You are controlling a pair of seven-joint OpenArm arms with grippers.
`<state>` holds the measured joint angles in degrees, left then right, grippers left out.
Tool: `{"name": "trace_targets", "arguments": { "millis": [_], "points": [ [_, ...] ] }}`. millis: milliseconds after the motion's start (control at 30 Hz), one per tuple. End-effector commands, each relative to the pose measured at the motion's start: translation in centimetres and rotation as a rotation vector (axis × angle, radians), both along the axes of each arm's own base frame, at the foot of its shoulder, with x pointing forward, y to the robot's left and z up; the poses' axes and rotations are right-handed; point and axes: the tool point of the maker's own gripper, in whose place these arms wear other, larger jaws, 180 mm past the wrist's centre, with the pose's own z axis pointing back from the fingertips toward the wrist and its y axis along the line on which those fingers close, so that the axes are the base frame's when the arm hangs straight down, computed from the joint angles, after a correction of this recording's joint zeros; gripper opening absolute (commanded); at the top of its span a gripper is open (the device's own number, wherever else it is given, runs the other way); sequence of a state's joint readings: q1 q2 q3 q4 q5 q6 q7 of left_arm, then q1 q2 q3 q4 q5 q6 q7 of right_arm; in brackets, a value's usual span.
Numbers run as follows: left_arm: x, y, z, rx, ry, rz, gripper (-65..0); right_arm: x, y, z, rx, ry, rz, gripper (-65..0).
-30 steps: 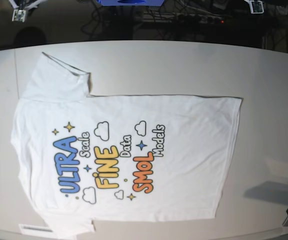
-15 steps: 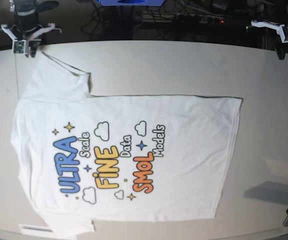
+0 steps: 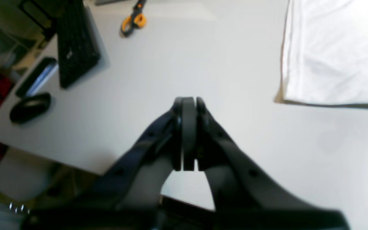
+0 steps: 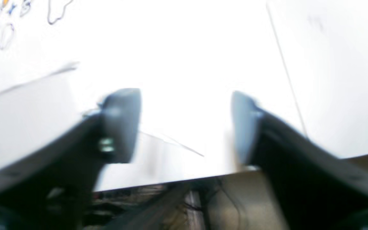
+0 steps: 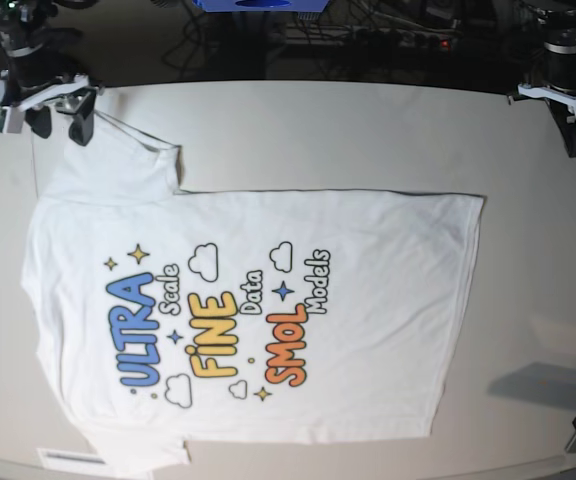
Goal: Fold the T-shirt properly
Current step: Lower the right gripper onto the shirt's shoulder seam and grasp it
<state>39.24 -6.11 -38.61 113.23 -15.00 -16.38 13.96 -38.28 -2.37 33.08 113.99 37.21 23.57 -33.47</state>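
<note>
A: Starting at the left of the base view. The right gripper (image 5: 60, 118) is over the table's (image 5: 318, 130) far left corner, just past the tip of the T-shirt's (image 5: 268, 310) upper sleeve. Its right wrist view is blurred, but it shows the two fingers (image 4: 120, 124) standing well apart with only bright cloth and table edge between them. Wide, holding nothing.

B: Agreed. Shirt position?

A: Flat on the table, print side up, taking most of the middle and left. Long axis runs left to right in the base view: shoulders and sleeves at the left end, bottom hem at the right end. One sleeve reaches toward the far edge, the other lies at the near edge by a small white strip (image 5: 73, 459). The lettering reads rotated, running up the frame.

B: Neck label?

A: Cannot tell from these views.

B: Right side, then.

A: The left gripper (image 5: 574, 135) is over the far right corner, well apart from the hem. In the left wrist view the gripper (image 3: 188, 134) has its jaws pressed together with nothing between them. The hem corner shows at upper right of that view. Beyond it lie orange-handled scissors (image 3: 134, 19), a black keyboard (image 3: 75, 41) and a mouse (image 3: 30, 107).
</note>
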Motion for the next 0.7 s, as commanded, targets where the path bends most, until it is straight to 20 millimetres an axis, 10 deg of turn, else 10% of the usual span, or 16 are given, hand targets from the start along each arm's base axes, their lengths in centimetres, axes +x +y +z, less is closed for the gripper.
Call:
{"name": "trace_targets", "arguments": {
  "millis": [0,200,667],
  "points": [
    [0.7,0.2,1.6,0.033,-0.051,-0.012,-65.0,0.3,-0.5,1.4,0.026,-0.052,-0.008,-14.5],
    [1.4,0.1,2.0,0.033,-0.077,-0.013,-65.0,-0.3,-1.9,2.5,0.206,-0.054,-0.057,-7.5],
    [1.8,0.5,2.0,0.035,-0.084,-0.010,-65.0,-3.1,-1.5,-4.0,0.368,0.154,-0.121,-7.5]
  ]
}}
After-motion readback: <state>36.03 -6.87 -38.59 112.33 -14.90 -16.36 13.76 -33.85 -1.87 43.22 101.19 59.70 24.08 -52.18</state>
